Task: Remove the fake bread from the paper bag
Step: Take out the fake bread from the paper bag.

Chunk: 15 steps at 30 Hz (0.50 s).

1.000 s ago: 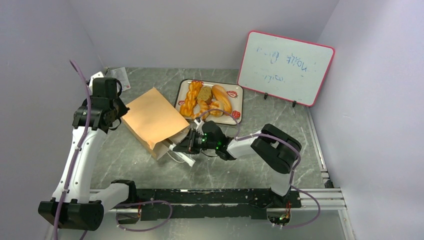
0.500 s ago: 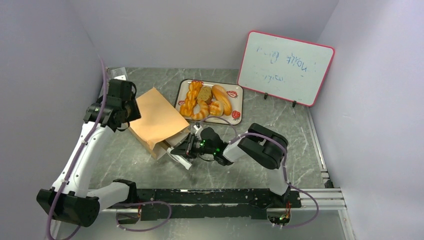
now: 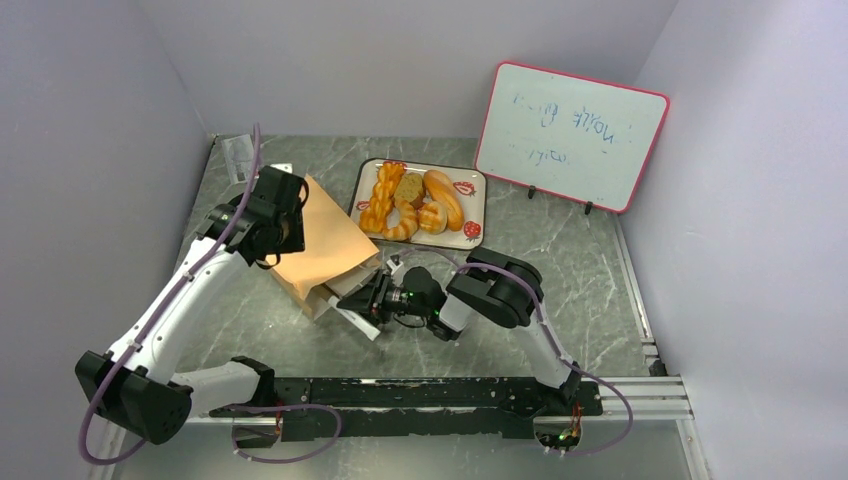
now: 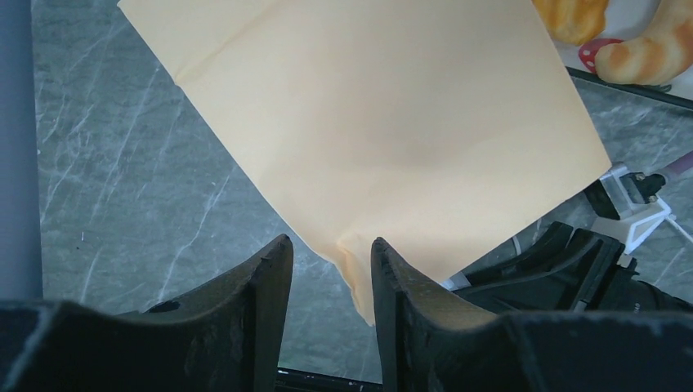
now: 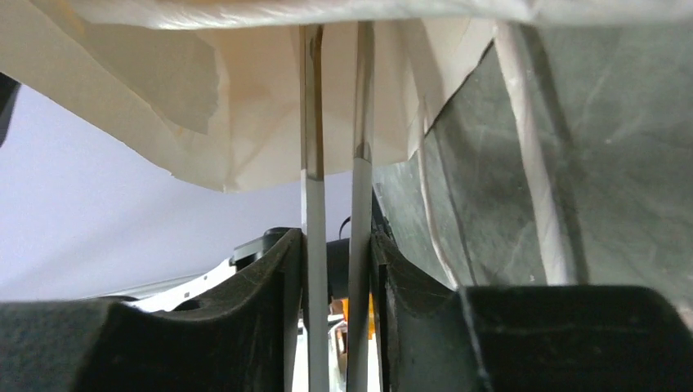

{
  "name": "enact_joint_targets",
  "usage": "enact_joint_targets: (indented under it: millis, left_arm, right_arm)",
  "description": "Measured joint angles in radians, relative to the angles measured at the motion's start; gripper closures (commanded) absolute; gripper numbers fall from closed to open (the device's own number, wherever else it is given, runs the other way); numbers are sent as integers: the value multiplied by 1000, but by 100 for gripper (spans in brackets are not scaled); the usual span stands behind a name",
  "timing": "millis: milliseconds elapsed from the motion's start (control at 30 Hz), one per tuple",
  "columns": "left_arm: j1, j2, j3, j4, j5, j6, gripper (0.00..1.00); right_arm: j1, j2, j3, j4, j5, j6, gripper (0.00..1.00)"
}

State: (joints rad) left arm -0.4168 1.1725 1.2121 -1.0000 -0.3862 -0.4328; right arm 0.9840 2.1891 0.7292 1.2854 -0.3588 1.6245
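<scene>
Your right pincer was part open and easing wider around one pair of silver tongs. Both blades reached into the mouth of the one paper bag. The bag lay on its side left of the desk's middle, its mouth toward the near right. Its upper wall sagged low over the blades, and a white cord handle lay on the desk just beside them. Your left pincer hung over the bag's left end, released, with one bag corner in the gap against a finger. The fake bread in view, at least five pieces, sat on the one strawberry-print tray near the far edge, just beyond the bag. One pink-framed whiteboard leaned in the far right corner. One small card lay in the far left corner.
</scene>
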Motion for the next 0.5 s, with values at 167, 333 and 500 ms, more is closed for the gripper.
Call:
enact_joint_targets:
  millis: [167,333,500]
  left_arm:
    - [-5,6,-4,0,-8,5,65]
    - [-6,15,-4,-1,-12,8,65]
    - [-7,15,-6,0,-12,8,66]
  right_arm:
    - [-1,2,18,28,-6,17,66]
    - [-7,2,53,23,-12,11,64]
    - [-17,2,77,-42,-12,-16,63]
